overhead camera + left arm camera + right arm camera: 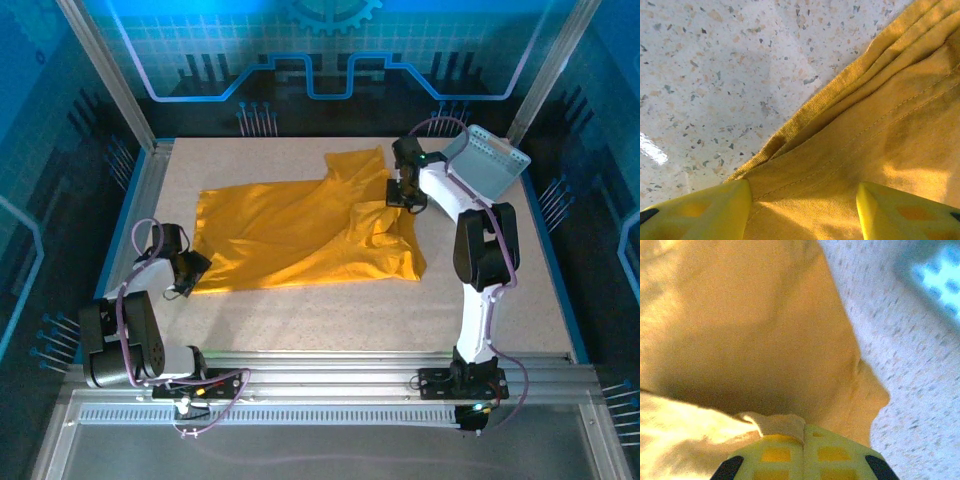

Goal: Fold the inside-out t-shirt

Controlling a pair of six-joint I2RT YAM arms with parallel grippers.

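Top external view: the t-shirt (pixel 300 235) lies rumpled across the table (pixel 300 320), long axis left to right. The right gripper (pixel 403 195), closed, pinches a fold at its far-right edge; the left gripper (pixel 190 268), half open, straddles the near-left hem.

I count one mustard-yellow t-shirt (pixel 300 235), one pale perforated basket (pixel 490 160) and one speckled table (pixel 350 310). I have two arms with two grippers: my left gripper (pixel 186 268) and my right gripper (pixel 401 199).
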